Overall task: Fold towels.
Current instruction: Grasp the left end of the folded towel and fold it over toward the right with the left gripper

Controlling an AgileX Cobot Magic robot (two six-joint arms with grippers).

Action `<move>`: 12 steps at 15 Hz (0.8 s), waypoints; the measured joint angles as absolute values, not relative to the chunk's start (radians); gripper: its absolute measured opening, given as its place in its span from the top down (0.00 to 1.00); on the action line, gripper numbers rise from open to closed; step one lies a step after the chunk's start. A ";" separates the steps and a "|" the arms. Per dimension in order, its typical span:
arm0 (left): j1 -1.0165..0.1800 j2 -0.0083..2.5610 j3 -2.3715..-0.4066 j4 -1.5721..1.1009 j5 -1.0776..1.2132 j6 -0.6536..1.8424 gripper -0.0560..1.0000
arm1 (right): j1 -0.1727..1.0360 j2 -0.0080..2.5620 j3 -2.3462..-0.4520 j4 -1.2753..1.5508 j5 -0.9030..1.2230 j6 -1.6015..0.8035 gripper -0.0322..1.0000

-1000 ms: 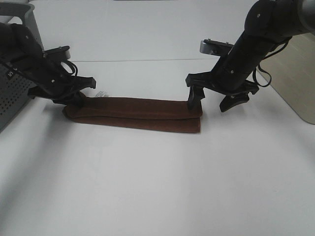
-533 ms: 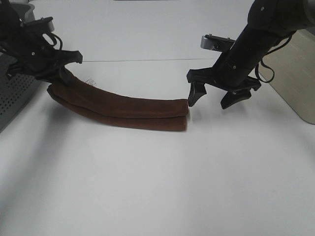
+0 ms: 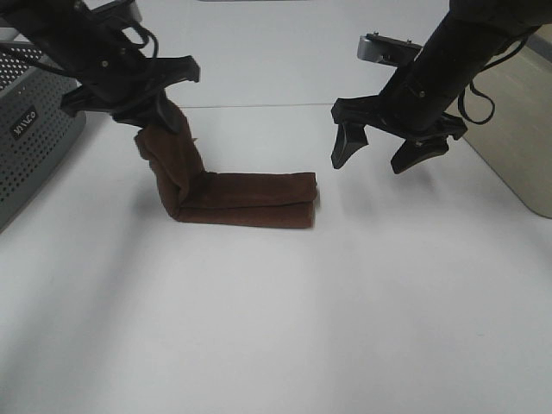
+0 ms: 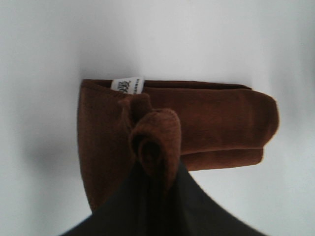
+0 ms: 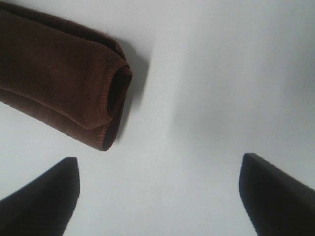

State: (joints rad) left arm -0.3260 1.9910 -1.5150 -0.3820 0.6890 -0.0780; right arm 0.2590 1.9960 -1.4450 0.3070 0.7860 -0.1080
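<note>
The dark reddish-brown towel (image 3: 246,200) lies folded into a long narrow strip on the white table (image 3: 276,328). My left gripper (image 3: 153,119) is shut on the strip's left end and holds it lifted, so that end hangs upright while the rest lies flat. In the left wrist view the pinched end (image 4: 157,142) is bunched, and a small white tag (image 4: 127,84) shows at the towel's edge. My right gripper (image 3: 388,151) is open and empty, above the table to the right of the towel's free end (image 5: 110,101).
A grey perforated metal box (image 3: 30,129) stands at the left edge of the table. A beige surface (image 3: 526,129) lies at the right edge.
My left gripper has lifted the towel's left end and carried it up and to the right. The strip's right end slid left. My right gripper rose a little, still open.
</note>
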 joint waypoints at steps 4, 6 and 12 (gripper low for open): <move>-0.433 2.042 -1.544 -0.401 0.604 -0.169 0.85 | 0.259 1.986 -1.445 0.309 0.815 -0.108 0.17; -0.463 2.094 -1.580 -0.423 0.603 -0.191 0.72 | 0.259 1.986 -1.445 0.309 0.830 -0.108 0.17; -0.517 2.135 -1.606 -0.600 0.453 -0.193 0.45 | 0.259 1.986 -1.445 0.314 0.836 -0.108 0.17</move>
State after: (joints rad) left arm -0.5170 2.1350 -1.6060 -0.6000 0.4530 -0.1930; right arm 0.2590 1.9860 -1.4450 0.3140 0.8360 -0.1080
